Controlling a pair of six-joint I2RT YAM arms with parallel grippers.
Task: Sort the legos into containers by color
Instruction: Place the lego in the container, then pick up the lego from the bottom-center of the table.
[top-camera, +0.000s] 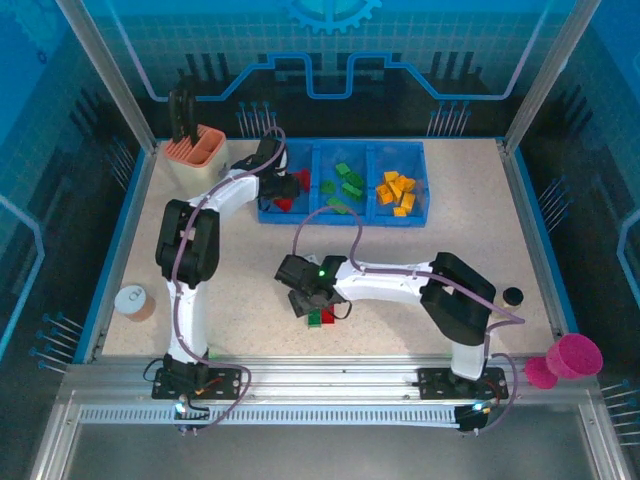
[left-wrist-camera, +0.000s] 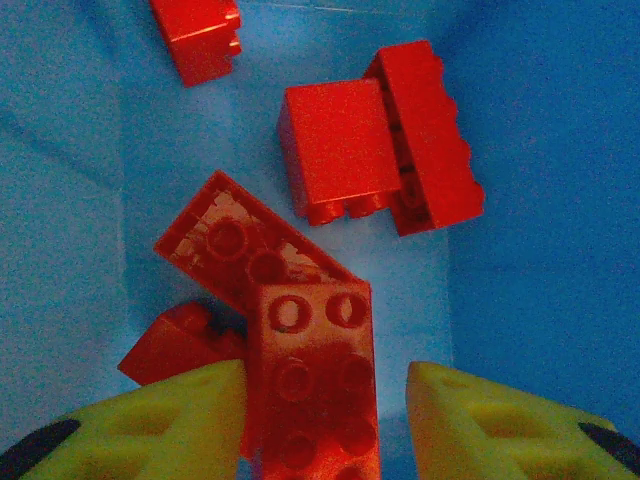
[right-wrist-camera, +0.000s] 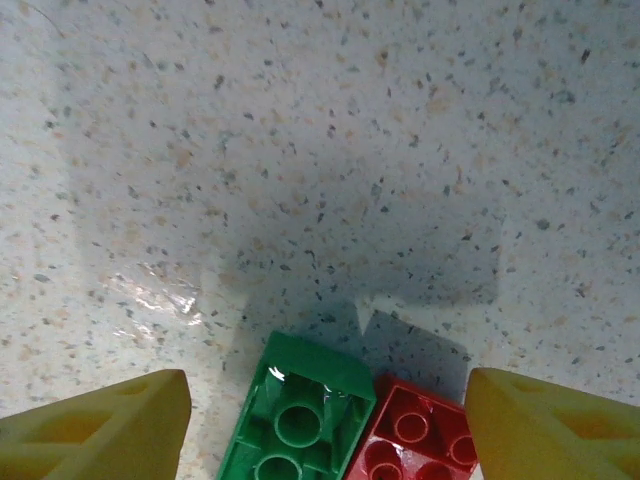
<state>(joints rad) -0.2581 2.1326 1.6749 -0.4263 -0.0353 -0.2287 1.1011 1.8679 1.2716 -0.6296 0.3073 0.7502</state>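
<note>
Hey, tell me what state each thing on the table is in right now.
left gripper, open over the tray, left compartment
tray red brick, between the left jaws, gap on one side
right gripper, open, low over the table
green brick, unsorted on table, touching loose red brick
loose red brick, unsorted on table
tray, one colour per compartment

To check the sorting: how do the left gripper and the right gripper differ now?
The left gripper hangs over the tray's left compartment, the right gripper above the table. Between the left gripper's fingers is one long red brick; between the right gripper's lie a green brick and a small red brick. Both have open jaws.
</note>
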